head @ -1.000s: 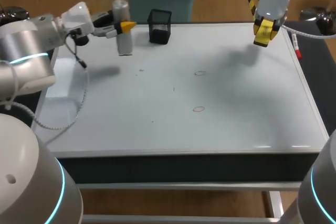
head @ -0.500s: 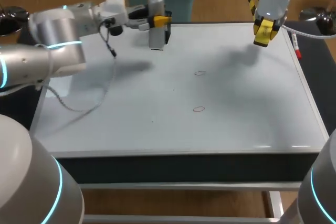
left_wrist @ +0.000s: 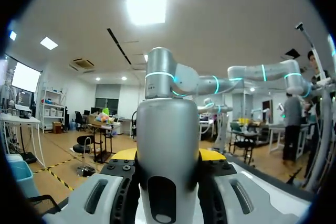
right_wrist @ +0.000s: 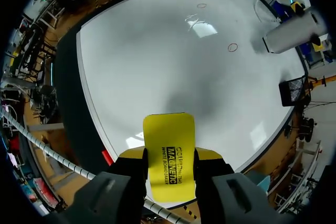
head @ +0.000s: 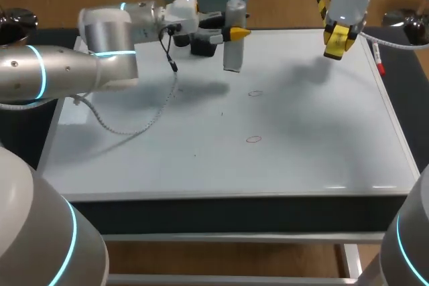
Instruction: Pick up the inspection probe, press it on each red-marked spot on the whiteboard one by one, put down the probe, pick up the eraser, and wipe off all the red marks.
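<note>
Here the grey probe (head: 232, 55) hangs upright over the far part of the whiteboard (head: 308, 152), clamped between the fingers of the left end effector (head: 236, 31), one red mark (head: 255, 93) near it and another (head: 253, 139) toward the front edge, while the right end effector (head: 337, 41) grips the yellow eraser (right_wrist: 169, 150) above the far right corner.

The left end effector (head: 236, 32), clamped on the upright grey cylindrical probe (head: 234, 48), has swept with its arm from the left rear of the table (head: 201, 172) along the back edge toward the middle. The black mesh pen holder (head: 201, 45), earlier ahead of the end effector, now sits behind it, beside the wrist.
</note>
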Available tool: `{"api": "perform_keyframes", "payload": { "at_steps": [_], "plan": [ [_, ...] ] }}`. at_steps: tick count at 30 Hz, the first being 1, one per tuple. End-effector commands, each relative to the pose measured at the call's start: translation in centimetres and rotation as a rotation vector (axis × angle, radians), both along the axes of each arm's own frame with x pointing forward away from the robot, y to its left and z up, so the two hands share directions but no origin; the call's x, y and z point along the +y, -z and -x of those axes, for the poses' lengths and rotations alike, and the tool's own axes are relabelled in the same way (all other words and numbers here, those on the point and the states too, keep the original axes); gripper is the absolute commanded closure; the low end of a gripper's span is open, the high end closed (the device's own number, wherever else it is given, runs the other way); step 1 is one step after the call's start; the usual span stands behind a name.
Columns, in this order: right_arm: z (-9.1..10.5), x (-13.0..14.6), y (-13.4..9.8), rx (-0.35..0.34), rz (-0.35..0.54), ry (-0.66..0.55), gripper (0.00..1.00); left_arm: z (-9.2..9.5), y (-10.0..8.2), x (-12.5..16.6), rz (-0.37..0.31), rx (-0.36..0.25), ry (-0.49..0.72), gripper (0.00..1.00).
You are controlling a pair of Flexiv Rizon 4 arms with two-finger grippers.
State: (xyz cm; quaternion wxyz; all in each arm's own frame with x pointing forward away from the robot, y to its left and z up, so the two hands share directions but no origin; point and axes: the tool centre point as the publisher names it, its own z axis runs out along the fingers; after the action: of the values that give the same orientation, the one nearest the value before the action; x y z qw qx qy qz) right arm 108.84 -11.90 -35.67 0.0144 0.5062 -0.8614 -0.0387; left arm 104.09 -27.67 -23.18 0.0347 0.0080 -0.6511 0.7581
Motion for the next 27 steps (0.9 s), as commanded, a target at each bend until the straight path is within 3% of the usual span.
{"api": "perform_keyframes", "payload": {
  "at_steps": [1,12,19,27],
  "plan": [
    [0.0,-0.1,-0.1,-0.001,0.002,-0.002,1.0,0.4,0.6,-1.3,0.009,0.01,-0.003,1.0],
    [0.0,-0.1,-0.1,-0.001,0.002,-0.002,1.0,2.8,1.0,-3.4,0.017,0.013,-0.012,1.0],
    [0.0,-0.1,-0.1,-0.001,0.002,-0.002,1.0,3.6,1.4,-4.2,-0.002,0.0,-0.031,1.0],
    [0.0,-0.1,-0.1,-0.001,0.002,-0.002,1.0,3.8,2.4,-4.8,0.034,0.004,-0.042,1.0]
  ]
}}
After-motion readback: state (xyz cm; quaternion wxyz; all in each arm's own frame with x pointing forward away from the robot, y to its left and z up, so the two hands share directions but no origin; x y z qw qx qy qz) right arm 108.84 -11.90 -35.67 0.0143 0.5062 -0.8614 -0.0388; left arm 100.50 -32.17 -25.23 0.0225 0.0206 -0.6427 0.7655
